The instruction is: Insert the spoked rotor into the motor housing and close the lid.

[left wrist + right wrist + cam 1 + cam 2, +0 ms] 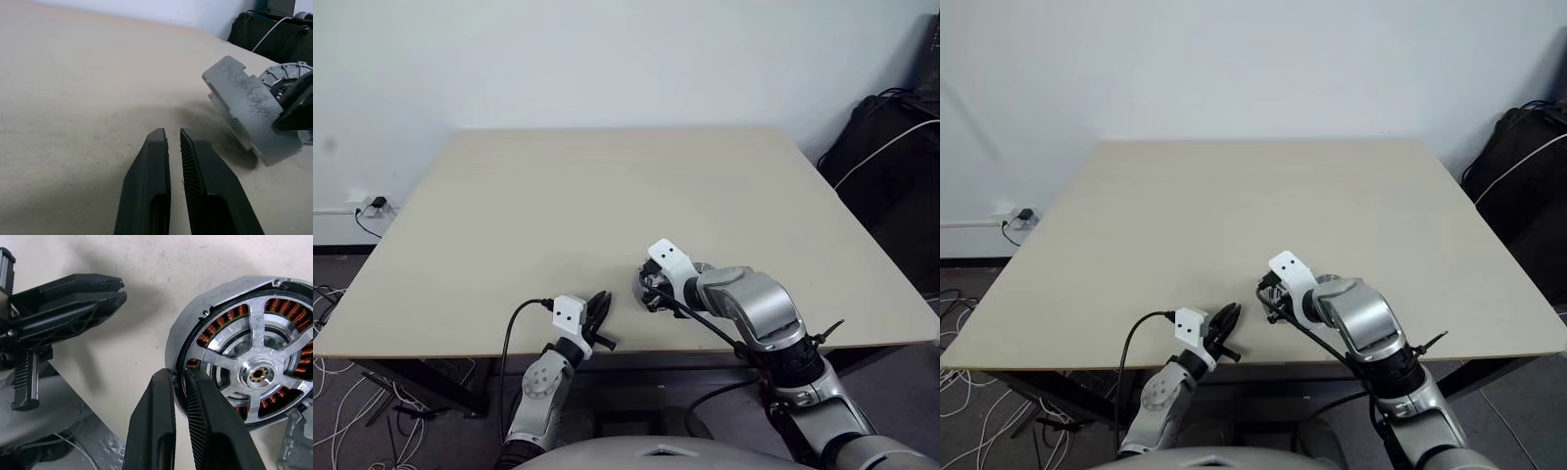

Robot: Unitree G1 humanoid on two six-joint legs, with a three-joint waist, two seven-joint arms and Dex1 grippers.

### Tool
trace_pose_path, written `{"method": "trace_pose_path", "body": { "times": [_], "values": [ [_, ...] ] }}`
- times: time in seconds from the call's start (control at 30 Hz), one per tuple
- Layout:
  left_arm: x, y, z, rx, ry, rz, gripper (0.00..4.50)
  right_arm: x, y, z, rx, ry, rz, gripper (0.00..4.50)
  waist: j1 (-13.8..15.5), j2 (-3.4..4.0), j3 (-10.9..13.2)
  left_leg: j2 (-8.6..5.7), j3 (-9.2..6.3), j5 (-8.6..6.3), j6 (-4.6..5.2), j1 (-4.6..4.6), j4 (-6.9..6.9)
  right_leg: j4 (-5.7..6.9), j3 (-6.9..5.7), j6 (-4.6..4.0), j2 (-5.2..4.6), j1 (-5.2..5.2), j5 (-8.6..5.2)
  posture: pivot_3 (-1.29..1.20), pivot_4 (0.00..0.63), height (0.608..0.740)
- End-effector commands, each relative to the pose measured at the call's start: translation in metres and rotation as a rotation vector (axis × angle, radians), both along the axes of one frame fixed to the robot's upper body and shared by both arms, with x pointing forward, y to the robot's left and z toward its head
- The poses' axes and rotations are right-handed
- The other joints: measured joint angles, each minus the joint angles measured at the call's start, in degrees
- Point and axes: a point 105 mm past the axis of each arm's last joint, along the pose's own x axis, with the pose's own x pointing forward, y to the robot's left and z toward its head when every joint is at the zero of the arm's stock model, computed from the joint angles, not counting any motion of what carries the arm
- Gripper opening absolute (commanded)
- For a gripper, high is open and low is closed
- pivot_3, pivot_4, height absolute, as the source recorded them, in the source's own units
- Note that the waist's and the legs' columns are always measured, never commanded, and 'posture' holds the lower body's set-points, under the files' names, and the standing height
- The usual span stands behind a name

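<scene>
Clenched on the motor housing rim, the right pincer shows the spoked rotor seated. Left pincer idles clenched, empty. Steady the housing on the desk before lidding.

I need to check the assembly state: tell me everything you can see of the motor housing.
The motor housing is a round, grey metal shell with a rim, held tilted above the beige table. Copper windings ring its inside, and a silvery spoked rotor with a central hub sits within. No lid covers it. The right gripper is shut on its rim, one finger outside, one inside.
</scene>
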Motion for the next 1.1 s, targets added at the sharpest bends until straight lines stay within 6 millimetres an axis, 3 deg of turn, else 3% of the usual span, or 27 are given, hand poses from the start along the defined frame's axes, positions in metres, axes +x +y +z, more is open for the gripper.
{"method": "trace_pose_path", "body": {
  "times": [0.03, 0.37, 0.53, 0.57, 0.67, 0.9, 1.1],
  "values": [
    [0.004, -0.004, 0.009, -0.014, -0.037, -0.008, 0.50, 0.016, 0.009, 0.010, 0.016, -0.107, 0.019, 0.08, -0.08, 0.00, 0.00, 0.00, 0.00, 0.00, 0.00, 0.01, 0.00, 0.00, 0.00, 0.00, 0.00, 0.00, 0.00, 0.00, 0.000, 0.740],
    [0.004, 0.000, 0.009, -0.008, -0.039, 0.001, 0.50, 0.033, 0.026, -0.020, 0.022, -0.095, -0.021, 0.08, -0.71, 0.00, -0.02, 0.00, 0.00, 0.10, 0.08, 0.16, 0.04, 0.03, 0.00, 0.03, 0.02, 0.11, 0.03, 0.00, 0.000, 0.740],
    [0.004, 0.001, 0.009, -0.005, -0.039, 0.005, 0.50, 0.033, 0.043, -0.018, 0.055, -0.115, -0.008, 1.71, -1.22, 0.05, -0.02, 0.01, 0.00, 0.12, -0.22, 0.31, 0.02, 0.11, -0.01, 0.11, 0.04, 0.24, 0.14, 0.00, 0.000, 0.740],
    [0.004, 0.002, 0.009, -0.005, -0.039, 0.006, 0.50, 0.031, 0.046, -0.016, 0.063, -0.122, 0.009, 2.03, -1.25, 0.06, -0.01, 0.02, -0.02, 0.15, -0.23, 0.31, 0.02, 0.12, -0.04, 0.11, 0.04, 0.24, 0.14, 0.00, 0.000, 0.740],
    [0.004, 0.003, 0.009, -0.003, -0.039, 0.008, 0.50, 0.028, 0.052, -0.009, 0.085, -0.140, 0.042, 2.03, -1.26, 0.08, -0.01, 0.01, -0.04, 0.22, -0.17, 0.31, 0.02, 0.11, -0.06, 0.11, 0.05, 0.24, 0.14, 0.00, 0.000, 0.740],
    [0.003, 0.004, 0.010, 0.001, -0.041, 0.003, 0.50, 0.024, 0.069, 0.031, 0.226, -0.291, 0.065, 2.03, -1.21, 0.08, -0.01, 0.01, -0.09, 0.31, 0.02, 0.18, -0.15, 0.05, -0.05, 0.02, 0.03, 0.06, 0.10, 0.00, 0.000, 0.740],
    [0.002, 0.003, 0.010, 0.007, -0.040, -0.011, 0.50, 0.025, 0.068, 0.055, 0.250, -0.491, 0.049, 2.03, -1.04, 0.08, 0.00, -0.03, -0.12, 0.20, -0.14, 0.16, -0.15, 0.00, -0.09, 0.02, 0.00, 0.08, 0.08, 0.00, 0.000, 0.740]
  ]
}}
